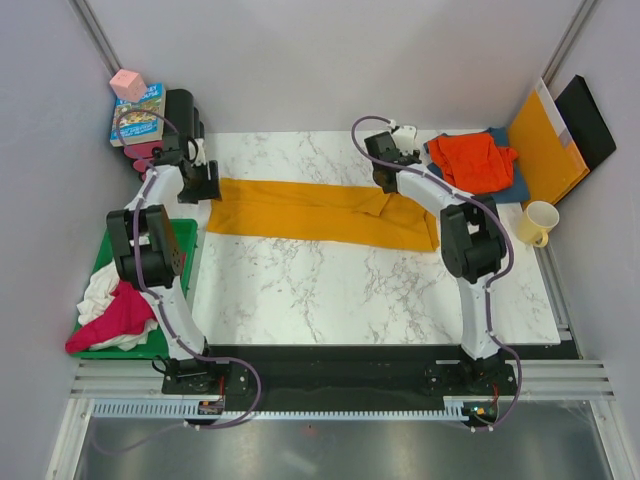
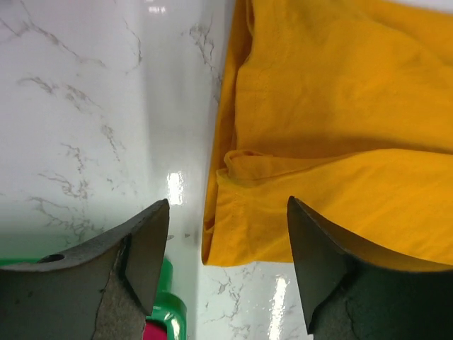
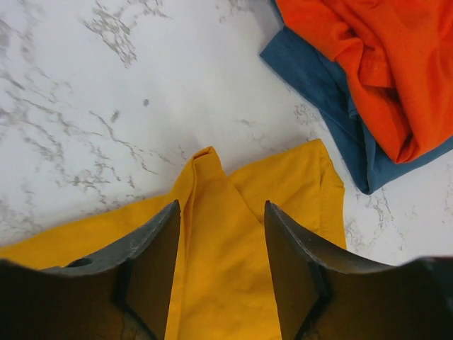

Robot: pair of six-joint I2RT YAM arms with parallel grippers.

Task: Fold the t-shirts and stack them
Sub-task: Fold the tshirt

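Mustard-yellow t-shirt runs left-to-right; left pincer and right pincer gape over its ends.

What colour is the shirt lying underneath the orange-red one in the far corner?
Dark blue shirt; clearest in the right wrist view, under the red-orange shirt.

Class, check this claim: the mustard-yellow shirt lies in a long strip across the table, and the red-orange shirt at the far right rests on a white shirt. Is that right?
Not quite. The red-orange shirt rests on a dark blue shirt, not a white one, as the right wrist view shows. The mustard-yellow shirt does lie in a long strip across the table.
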